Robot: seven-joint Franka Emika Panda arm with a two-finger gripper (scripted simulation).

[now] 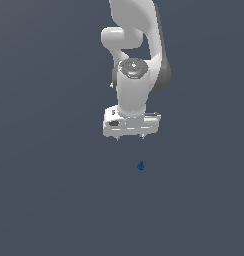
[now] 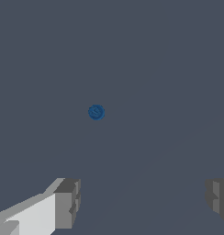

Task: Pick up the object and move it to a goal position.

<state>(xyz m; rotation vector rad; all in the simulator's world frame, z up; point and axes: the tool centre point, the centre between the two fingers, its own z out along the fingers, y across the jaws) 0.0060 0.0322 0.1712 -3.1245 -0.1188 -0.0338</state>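
Note:
The object (image 1: pixel 140 166) is a tiny dark blue roundish lump lying on the flat grey surface. It also shows in the wrist view (image 2: pixel 96 112) as a small blue disc. My white gripper (image 1: pixel 129 137) hangs above the surface, up and slightly toward the exterior view's left of the object, apart from it. Its two grey fingertips (image 2: pixel 68 202) stand wide apart with nothing between them. The gripper (image 2: pixel 141 202) is open and empty.
The white arm (image 1: pixel 136 55) rises behind the gripper at the top of the exterior view. A plain dark grey surface (image 1: pixel 54 190) spreads all around the object.

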